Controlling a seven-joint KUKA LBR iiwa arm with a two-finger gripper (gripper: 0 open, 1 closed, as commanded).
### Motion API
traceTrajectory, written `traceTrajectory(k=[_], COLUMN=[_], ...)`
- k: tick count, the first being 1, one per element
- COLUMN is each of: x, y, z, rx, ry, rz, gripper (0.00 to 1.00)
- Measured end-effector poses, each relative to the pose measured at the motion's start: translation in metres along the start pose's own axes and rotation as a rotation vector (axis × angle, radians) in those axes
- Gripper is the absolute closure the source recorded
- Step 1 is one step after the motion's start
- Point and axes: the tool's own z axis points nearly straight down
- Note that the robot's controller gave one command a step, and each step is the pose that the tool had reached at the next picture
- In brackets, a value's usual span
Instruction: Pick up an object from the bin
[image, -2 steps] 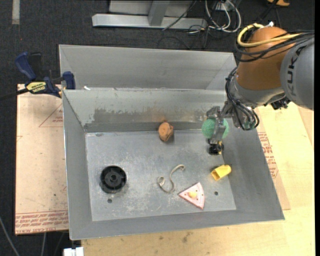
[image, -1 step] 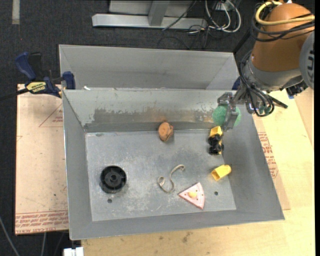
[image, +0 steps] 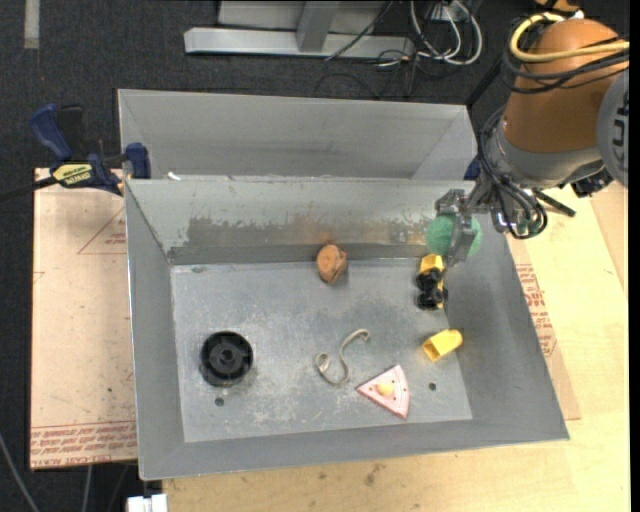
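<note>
Right, the gripper (image: 453, 238) pinches a green rounded lump (image: 438, 234) at the upper right of the frame, by the bin's (image: 280, 310) back slope and just above a yellow-black toy (image: 431, 281). Lift straight up with a firm squeeze, and clear the right wall before swinging out.

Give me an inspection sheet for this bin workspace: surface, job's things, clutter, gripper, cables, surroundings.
surface: grey metal bin, floor scuffed, walls sloped.
job's things: green rounded thing at the gripper; grasp unclear.
clutter: small yellow-and-black toy, short yellow cylinder, pink-and-yellow wedge, bent metal wire hook, black round disc, brown lump; all lying apart.
gripper: gripper low at the bin's right back corner.
cables: black loops under the orange wrist cover; loose cables behind the bin.
surroundings: dark floor.
</note>
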Motion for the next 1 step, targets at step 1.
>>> traceTrajectory(k=[1], x=[0.0093], y=[0.0005], z=[0.0657], rx=[-0.001], ry=[0.012], rz=[-0.057], gripper=[1.00])
